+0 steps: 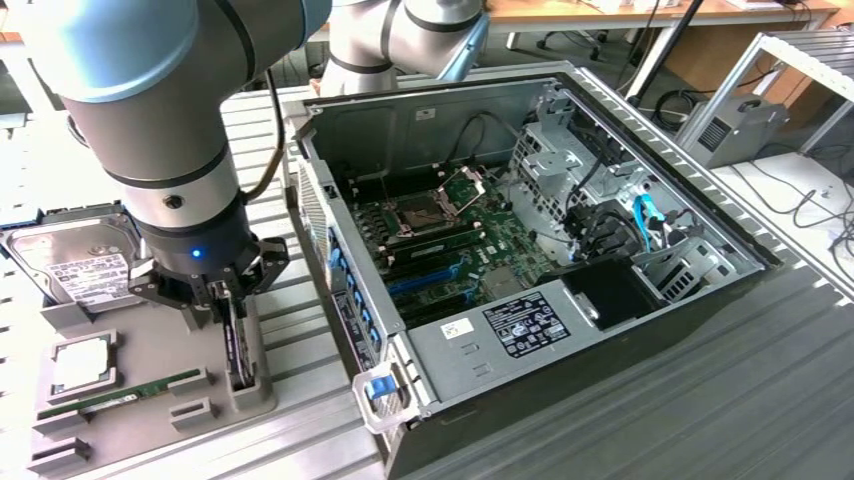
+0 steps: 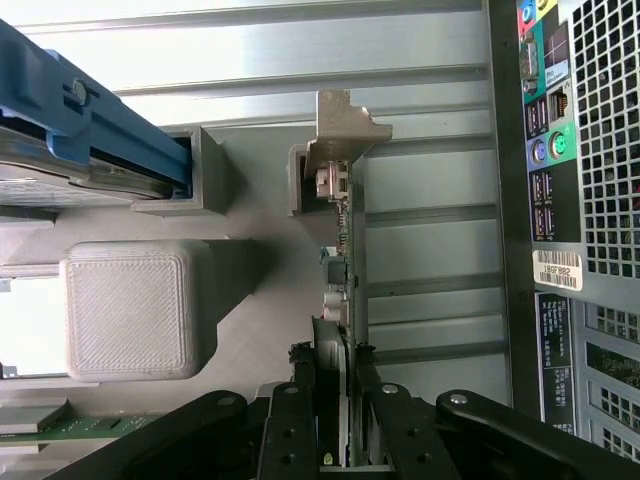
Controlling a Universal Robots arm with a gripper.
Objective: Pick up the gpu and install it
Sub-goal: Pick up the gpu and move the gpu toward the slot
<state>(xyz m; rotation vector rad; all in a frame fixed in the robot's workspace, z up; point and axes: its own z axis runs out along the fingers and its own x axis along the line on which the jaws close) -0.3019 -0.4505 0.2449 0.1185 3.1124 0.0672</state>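
Wrist view: the gpu (image 2: pixel 343 240), stood on edge in the tray (image 2: pixel 260 260) so both faces can be reached, is clamped by the closed tool (image 2: pixel 333 365).

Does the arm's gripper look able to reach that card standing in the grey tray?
Likely yes: the gripper straddles the gpu's top edge, fingers against both faces, nothing in between.

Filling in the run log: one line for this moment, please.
hand closed on gpu | gpu upright in gray tray | not lifted
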